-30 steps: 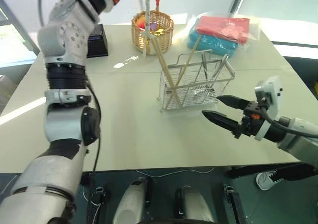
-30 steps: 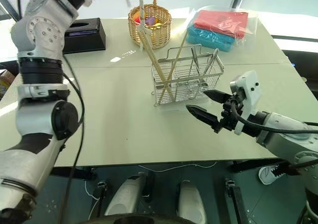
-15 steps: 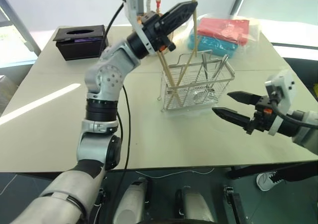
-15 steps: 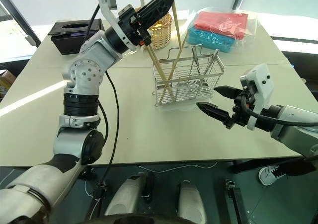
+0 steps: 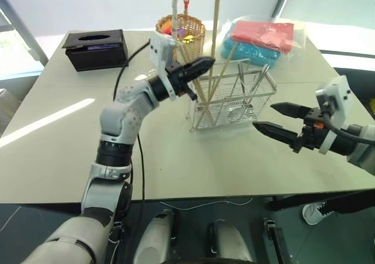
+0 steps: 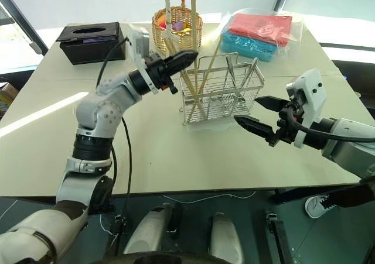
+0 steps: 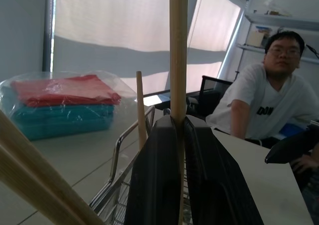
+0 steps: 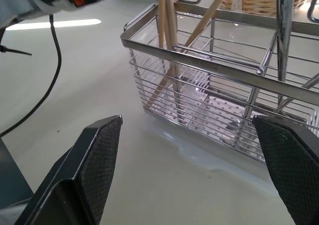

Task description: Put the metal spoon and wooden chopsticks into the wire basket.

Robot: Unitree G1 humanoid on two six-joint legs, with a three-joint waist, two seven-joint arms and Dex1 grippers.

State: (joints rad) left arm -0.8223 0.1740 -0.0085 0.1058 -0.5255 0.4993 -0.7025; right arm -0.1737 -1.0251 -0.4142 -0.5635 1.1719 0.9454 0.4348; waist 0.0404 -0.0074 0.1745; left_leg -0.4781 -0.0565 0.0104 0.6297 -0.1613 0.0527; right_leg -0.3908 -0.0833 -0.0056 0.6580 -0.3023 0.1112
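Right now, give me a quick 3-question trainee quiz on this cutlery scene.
1. True or false: the left gripper is shut on a wooden chopstick.
2. How do the jaws of the right gripper stand? A) wide open, holding nothing B) shut on a spoon C) shut on the basket handle
3. What already leans inside the wire basket at the end nearest the left gripper?

Key: 1. True; the stick rises upright over the basket. 2. A. 3. Wooden chopsticks; metal cutlery stands at the other end.
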